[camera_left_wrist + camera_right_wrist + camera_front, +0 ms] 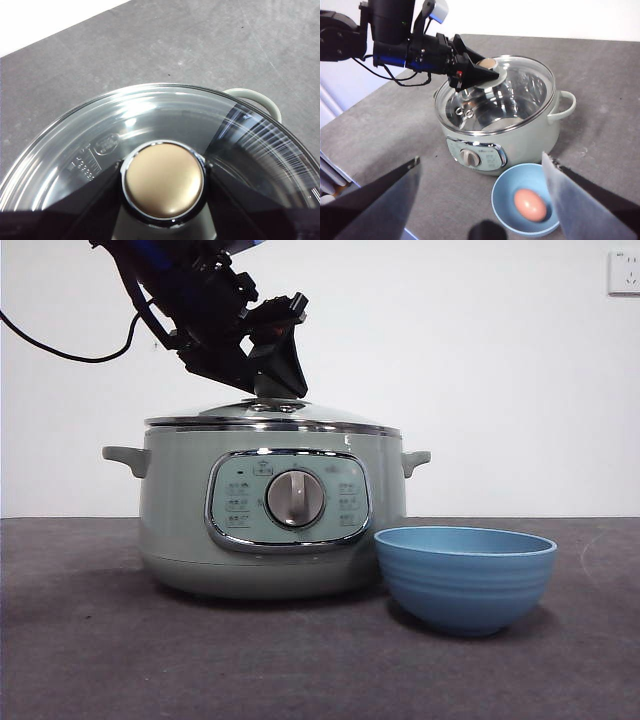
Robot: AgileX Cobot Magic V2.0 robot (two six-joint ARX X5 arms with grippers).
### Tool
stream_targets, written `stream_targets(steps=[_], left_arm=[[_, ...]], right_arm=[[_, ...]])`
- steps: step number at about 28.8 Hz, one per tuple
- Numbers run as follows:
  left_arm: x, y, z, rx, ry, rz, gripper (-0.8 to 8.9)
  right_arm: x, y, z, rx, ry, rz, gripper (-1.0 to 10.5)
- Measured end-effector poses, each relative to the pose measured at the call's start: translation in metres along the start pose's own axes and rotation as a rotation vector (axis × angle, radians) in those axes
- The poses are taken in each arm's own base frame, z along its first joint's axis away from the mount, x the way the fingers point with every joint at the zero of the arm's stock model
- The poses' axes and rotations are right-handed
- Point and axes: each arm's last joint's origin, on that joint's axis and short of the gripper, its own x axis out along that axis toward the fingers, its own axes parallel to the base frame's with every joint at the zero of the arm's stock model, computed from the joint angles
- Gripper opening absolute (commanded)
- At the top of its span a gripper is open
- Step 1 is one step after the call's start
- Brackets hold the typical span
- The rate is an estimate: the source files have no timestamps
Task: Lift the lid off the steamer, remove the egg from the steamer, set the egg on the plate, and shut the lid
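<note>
The glass lid (270, 412) sits level on the pale green steamer (180, 520), its rim meeting the pot's rim. My left gripper (164, 172) comes down from the upper left, and its two black jaws press on either side of the lid's knob (164, 192). The egg (530, 205) lies in the blue plate (465, 575), which stands just right of the steamer's control panel. My right gripper (481, 160) hangs open high above the plate and steamer (535, 135), holding nothing. From there I see the left gripper (487, 70) on the lid (520, 95).
A dark grey mat covers the table (100, 660). The left arm's cable (60, 352) loops at the upper left. A wall socket (624, 272) is at the top right. The table's edge (340, 165) runs left of the steamer.
</note>
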Motion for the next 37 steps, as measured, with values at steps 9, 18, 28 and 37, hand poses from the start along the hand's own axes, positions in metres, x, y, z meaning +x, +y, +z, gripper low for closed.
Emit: stream_targets(steps=[9,18,28,37], left_arm=[[-0.001,0.000,0.001,-0.007,0.026,-0.004,3.15],[-0.001,0.000,-0.001,-0.015,0.051,-0.009,4.43],[-0.027,0.000,0.014,-0.010,-0.020,-0.001,4.43],[-0.116,-0.005,0.034,-0.004,-0.095,0.002,4.41]], right_arm=[[0.000,0.000,-0.001,0.002,0.013,0.003,4.1],[0.000,0.000,-0.001,0.002,0.013,0.005,4.1],[0.000,0.000,-0.001,0.002,0.013,0.005,4.1],[0.000,0.000,-0.001,0.002,0.014,0.005,4.1]])
